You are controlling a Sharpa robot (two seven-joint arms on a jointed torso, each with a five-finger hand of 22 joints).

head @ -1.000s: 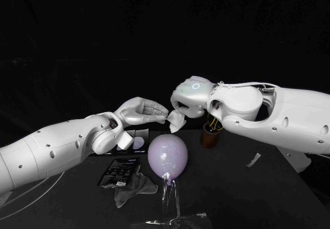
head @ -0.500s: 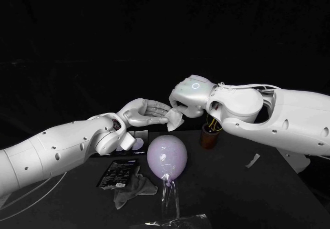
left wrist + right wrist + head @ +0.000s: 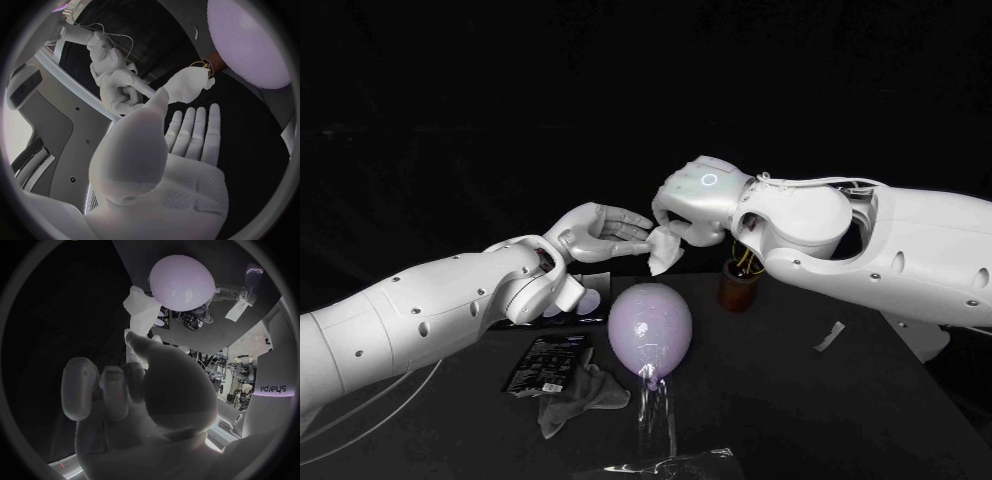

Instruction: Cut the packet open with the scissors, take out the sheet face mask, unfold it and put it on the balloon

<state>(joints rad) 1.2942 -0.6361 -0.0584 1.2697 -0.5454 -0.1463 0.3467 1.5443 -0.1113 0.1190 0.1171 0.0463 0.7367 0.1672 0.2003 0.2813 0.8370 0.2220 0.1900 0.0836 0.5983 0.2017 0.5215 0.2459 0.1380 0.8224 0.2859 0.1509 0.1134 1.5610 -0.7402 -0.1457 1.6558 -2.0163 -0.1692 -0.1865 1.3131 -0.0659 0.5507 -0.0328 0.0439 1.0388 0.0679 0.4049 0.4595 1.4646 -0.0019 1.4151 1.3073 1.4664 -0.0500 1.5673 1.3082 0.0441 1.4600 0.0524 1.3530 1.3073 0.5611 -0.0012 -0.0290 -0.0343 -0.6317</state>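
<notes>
Mask top inside right hand

Black table, dark backdrop

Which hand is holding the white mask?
The right hand: the mask hangs from it. The left hand is just beside it, open and holding nothing.

Black table with packet, crumpled grey cloth, brown cup, clear stand.
</notes>
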